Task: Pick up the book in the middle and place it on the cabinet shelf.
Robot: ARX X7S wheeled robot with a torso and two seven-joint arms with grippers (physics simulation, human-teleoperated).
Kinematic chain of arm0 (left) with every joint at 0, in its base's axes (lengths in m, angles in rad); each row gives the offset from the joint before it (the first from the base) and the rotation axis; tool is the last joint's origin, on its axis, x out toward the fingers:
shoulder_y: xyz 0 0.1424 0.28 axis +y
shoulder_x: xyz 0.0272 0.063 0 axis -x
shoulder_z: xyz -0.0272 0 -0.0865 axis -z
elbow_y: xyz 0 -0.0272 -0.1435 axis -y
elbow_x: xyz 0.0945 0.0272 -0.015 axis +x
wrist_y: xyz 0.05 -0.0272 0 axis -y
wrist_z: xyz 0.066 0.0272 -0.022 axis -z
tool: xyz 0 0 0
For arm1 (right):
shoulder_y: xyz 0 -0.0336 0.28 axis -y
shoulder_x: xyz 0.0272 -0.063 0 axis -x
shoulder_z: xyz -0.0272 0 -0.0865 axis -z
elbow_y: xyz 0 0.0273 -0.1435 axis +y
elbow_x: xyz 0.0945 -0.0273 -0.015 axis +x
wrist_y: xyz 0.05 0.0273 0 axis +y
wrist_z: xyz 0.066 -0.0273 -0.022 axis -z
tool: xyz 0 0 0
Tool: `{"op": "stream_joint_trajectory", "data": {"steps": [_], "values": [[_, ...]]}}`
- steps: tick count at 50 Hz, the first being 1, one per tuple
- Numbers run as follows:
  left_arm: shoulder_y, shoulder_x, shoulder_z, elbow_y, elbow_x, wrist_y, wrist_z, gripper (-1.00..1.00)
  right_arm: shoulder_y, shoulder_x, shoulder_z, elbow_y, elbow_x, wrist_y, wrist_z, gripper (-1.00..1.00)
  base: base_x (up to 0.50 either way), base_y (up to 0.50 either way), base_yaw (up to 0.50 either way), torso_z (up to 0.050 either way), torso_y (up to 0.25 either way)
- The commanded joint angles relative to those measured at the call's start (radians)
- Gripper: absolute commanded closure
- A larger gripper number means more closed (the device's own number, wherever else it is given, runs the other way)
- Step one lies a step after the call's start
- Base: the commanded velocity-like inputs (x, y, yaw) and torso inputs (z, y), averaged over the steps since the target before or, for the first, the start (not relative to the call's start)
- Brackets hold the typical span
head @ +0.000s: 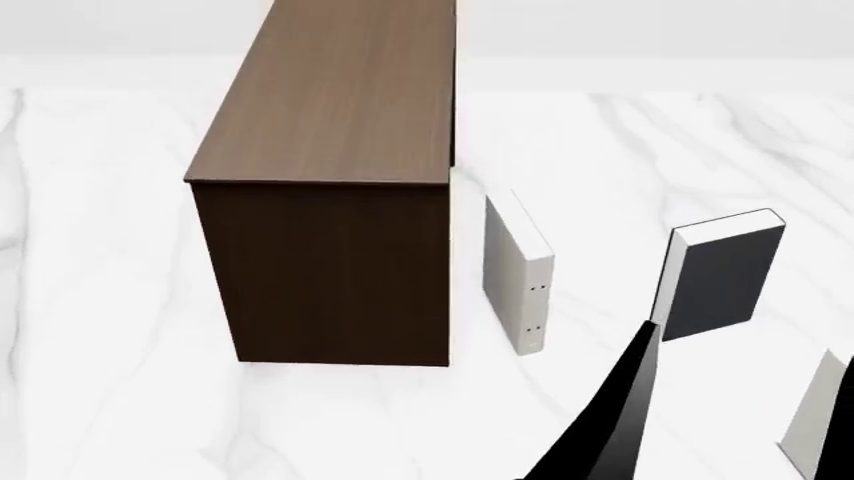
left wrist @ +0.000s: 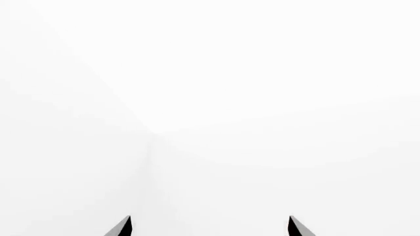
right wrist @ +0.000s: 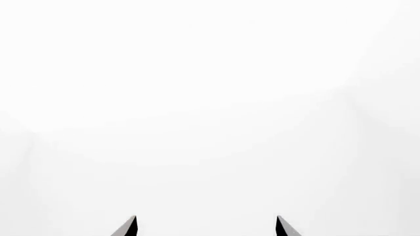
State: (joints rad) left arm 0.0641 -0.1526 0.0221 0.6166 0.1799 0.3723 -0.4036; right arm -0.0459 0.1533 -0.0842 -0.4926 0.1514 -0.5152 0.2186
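Observation:
The grey book (head: 721, 282) stands upright on the white marble surface, right of the cabinet, with its white page edges to the left. The dark brown cabinet (head: 334, 260) stands at the left, with a lighter flat top (head: 340, 90). My left gripper (left wrist: 210, 226) is open and empty, and its wrist view shows only blank white. My right gripper (right wrist: 206, 226) is also open and empty, facing blank white. In the head view a black arm part (head: 607, 425) rises from the bottom edge, in front of and just left of the grey book. My right gripper's fingers show there.
A whitish book with small rivets (head: 517, 272) stands upright between the cabinet and the grey book. Another whitish book (head: 811, 420) is cut off at the lower right edge. White marble surface (head: 107, 300) lies all round.

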Motion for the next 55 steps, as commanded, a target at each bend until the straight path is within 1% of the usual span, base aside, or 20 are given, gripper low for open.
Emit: {"op": "stream_joint_trajectory", "data": {"steps": [1,28,33,46,53,55], "values": [[0.006,0.005,-0.016,-0.006,0.007,0.017,0.005,-1.00,-0.007,0.000,0.000,-0.008,-0.015,0.001,-0.020,-1.00,0.50,0.00,0.00,0.000,0.000],[0.012,-0.020,0.004,-0.011,0.008,0.023,-0.020,-1.00,-0.010,0.021,-0.024,0.006,-0.022,-0.009,-0.003,-1.00,0.50,0.00,0.00,0.000,0.001],[0.013,-0.024,0.008,-0.010,0.007,0.021,-0.023,-1.00,-0.003,0.020,-0.022,0.010,-0.025,0.010,0.009,-1.00,0.50,0.00,0.00,0.000,0.002],[0.015,-0.033,0.020,-0.008,0.007,0.017,-0.031,-1.00,0.030,0.013,-0.015,0.024,-0.041,0.063,0.047,-1.00,0.06,0.00,0.00,0.000,0.001],[0.018,-0.038,0.029,-0.006,0.005,0.011,-0.031,-1.00,0.089,0.000,0.011,0.020,-0.061,0.130,0.096,-1.00,0.00,0.00,0.00,0.000,0.000],[0.019,-0.040,0.032,-0.003,0.003,0.005,-0.030,-1.00,0.118,-0.016,0.041,0.021,-0.083,0.166,0.138,-1.00,0.00,0.00,0.00,0.000,0.000]]}}
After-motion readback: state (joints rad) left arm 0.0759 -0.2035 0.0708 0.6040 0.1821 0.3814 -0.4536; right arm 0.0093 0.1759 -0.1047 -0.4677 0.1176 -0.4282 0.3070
